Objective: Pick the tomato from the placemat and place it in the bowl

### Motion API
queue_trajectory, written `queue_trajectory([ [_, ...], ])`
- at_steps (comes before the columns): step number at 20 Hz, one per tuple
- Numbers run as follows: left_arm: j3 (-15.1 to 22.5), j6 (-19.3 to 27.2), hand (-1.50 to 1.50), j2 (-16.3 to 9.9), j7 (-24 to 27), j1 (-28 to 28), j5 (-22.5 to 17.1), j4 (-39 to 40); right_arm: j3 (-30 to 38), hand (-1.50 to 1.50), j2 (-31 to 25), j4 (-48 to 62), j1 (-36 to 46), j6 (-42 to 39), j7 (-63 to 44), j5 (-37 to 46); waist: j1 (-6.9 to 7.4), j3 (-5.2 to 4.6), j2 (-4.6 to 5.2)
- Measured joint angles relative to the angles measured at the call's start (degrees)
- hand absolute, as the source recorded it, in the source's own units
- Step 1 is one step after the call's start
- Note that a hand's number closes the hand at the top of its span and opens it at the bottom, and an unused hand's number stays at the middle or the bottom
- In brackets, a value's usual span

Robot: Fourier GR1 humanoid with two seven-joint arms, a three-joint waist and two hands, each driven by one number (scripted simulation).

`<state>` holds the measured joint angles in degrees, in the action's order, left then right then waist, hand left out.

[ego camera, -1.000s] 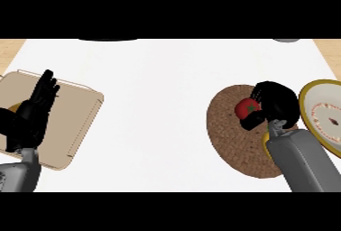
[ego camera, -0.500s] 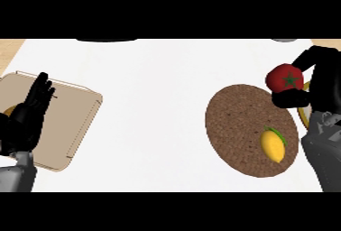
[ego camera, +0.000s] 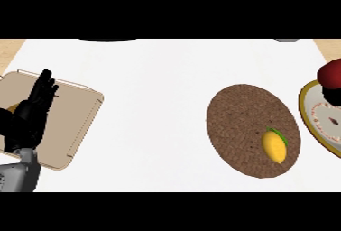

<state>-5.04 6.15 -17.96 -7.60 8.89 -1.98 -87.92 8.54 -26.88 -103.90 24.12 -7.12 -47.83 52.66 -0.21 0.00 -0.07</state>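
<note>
My right hand (ego camera: 332,94) shows only as a dark patch at the far right edge, with the tomato (ego camera: 330,72) sitting on top of it, above the rim of the bowl (ego camera: 313,118). My fingers appear curled under the tomato and holding it, though most of the hand is cut off by the edge of the view. The tomato is off the placemat (ego camera: 250,128) and over the far part of the bowl, not yet down in it.

The risk I see is letting go too close to the rim: the tomato is round, and if it lands on the bowl's edge rather than in its middle it could roll off onto the surface (ego camera: 160,90). Since my hand is mostly out of view, I also cannot judge well how centred it is over the bowl. I should come nearer to the bowl's middle and lower before opening.

My left hand (ego camera: 30,115) rests at the left, fingers straight and open, over the tan tray (ego camera: 80,117).

Compared with half a second ago, the tomato has travelled further right, from beside the placemat's far right edge to over the bowl, and my right forearm has slipped almost wholly out of view. The yellow fruit (ego camera: 274,145) on the placemat lies where it was, and my left hand has not moved.
</note>
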Motion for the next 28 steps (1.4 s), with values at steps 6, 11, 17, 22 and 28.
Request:
queue_trajectory([
  [6,-0.89,-1.41,0.00,0.01,1.17,-0.85,-0.06,-0.03,7.68,1.50,-1.99,12.71,-0.95,7.00,12.14,-4.62,0.41,0.03,0.14],
  [11,-0.60,-1.15,0.00,0.89,-0.10,-0.79,0.74,-1.30,11.94,1.50,-4.40,26.57,0.67,12.50,22.75,-6.95,0.65,0.05,0.20],
  [17,-0.82,-1.66,0.00,1.27,-0.63,0.13,1.08,-1.27,14.56,1.50,-8.67,42.28,2.97,15.41,32.11,-7.70,0.93,0.00,0.39],
  [22,-0.21,-1.66,0.00,1.64,-1.99,0.62,1.38,-2.27,16.93,-1.50,-10.94,55.45,4.09,12.62,32.74,-8.69,1.39,0.09,0.52],
  [28,-0.92,-2.07,0.00,1.75,-0.71,-0.46,1.69,-1.94,19.85,-1.50,-13.45,65.80,6.07,9.66,43.32,-13.39,1.09,0.11,0.38],
])
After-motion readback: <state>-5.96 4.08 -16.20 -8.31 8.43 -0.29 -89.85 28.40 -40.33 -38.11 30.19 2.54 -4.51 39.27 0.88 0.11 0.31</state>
